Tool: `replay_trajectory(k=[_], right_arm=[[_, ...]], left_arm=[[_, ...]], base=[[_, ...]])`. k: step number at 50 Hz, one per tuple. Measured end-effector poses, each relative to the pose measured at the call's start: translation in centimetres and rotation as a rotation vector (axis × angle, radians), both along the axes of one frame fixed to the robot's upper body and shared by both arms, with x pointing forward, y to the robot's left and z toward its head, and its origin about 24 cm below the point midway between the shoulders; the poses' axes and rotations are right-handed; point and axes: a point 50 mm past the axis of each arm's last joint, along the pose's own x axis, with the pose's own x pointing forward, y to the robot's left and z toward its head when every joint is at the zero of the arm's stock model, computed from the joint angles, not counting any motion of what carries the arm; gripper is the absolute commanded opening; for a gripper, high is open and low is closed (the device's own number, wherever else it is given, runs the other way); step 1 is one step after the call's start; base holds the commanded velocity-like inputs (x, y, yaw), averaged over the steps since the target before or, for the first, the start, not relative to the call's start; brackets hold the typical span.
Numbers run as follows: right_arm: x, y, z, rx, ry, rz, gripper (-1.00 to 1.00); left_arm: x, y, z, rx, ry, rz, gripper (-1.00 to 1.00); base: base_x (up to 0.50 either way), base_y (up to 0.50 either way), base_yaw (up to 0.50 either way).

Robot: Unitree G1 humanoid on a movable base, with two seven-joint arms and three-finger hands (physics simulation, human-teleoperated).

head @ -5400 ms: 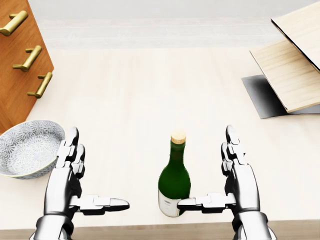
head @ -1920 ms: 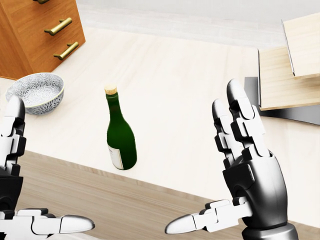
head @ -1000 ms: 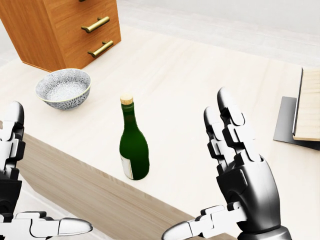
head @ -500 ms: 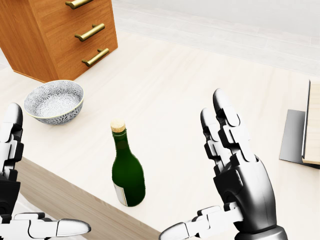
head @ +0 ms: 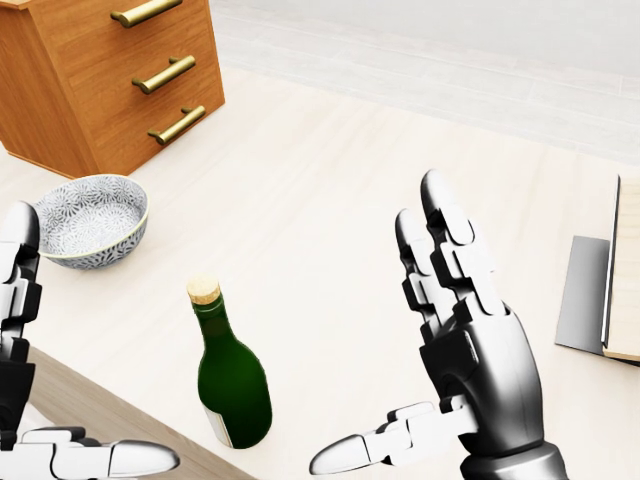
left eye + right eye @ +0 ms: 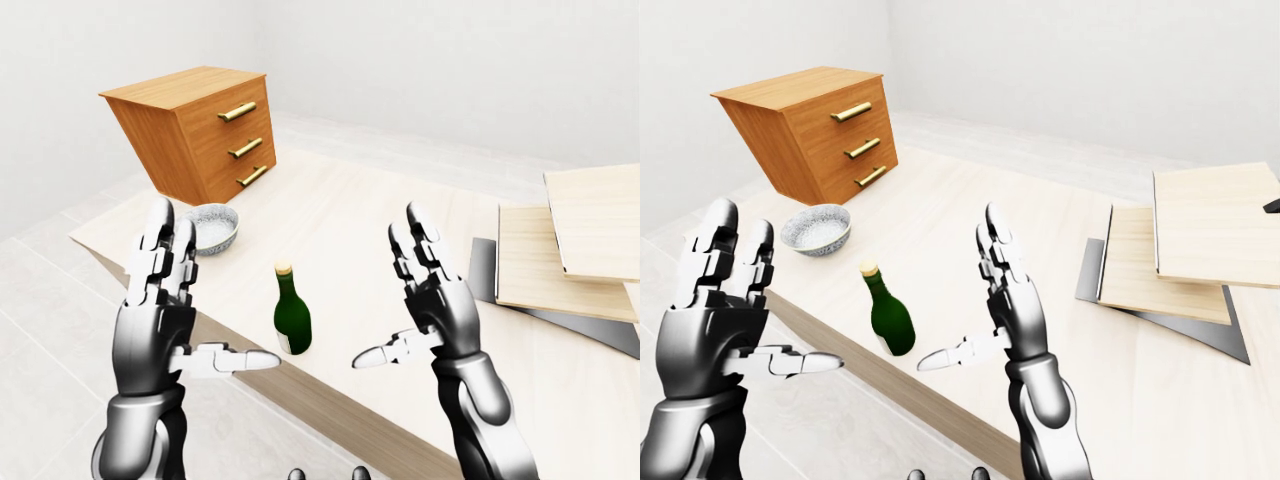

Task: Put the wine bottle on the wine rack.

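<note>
A green wine bottle with a cork and a pale label stands upright on the light wood table, close to the table's lower edge. The wine rack, made of slanted pale wood slabs on a dark base, sits at the right. My left hand is open and raised to the left of the bottle. My right hand is also open, raised to the bottle's right with its thumb pointing inward. Neither hand touches the bottle.
A wooden chest of drawers with brass handles stands at the table's upper left. A patterned bowl sits just below it, left of the bottle. The table's edge runs diagonally under the hands, with pale floor beyond.
The camera has moved: the bottle, bowl and chest slid down and left in the head view, and the rack drifted down at the right edge. Both hands stay raised and open.
</note>
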Motion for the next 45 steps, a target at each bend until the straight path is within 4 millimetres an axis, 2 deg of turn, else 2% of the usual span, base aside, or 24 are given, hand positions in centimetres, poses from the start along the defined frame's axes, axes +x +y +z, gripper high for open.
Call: replay_trajectory(k=[9, 19, 25, 45], right_arm=[[0.7, 0.6, 0.0, 0.005, 0.001, 0.006, 1.00], [2.5, 1.2, -0.5, 0.014, 0.025, 0.012, 1.00], [3.2, 1.6, -0.6, 0.019, 0.035, 0.020, 1.00], [4.5, 3.8, -0.8, 0.029, 0.056, 0.055, 1.00]], left_arm=[[-0.2, 0.1, 0.3, 0.002, -0.013, 0.004, 1.00], [-0.4, 0.4, 0.3, 0.001, -0.012, 0.012, 1.00], [-0.5, 0.6, 0.2, -0.002, -0.009, 0.016, 1.00], [-1.2, 1.5, 1.0, -0.001, -0.048, 0.043, 1.00]], base=[[0.00, 0.00, 0.00], [0.00, 0.00, 0.00], [0.33, -0.14, 0.00], [0.00, 0.00, 0.00]])
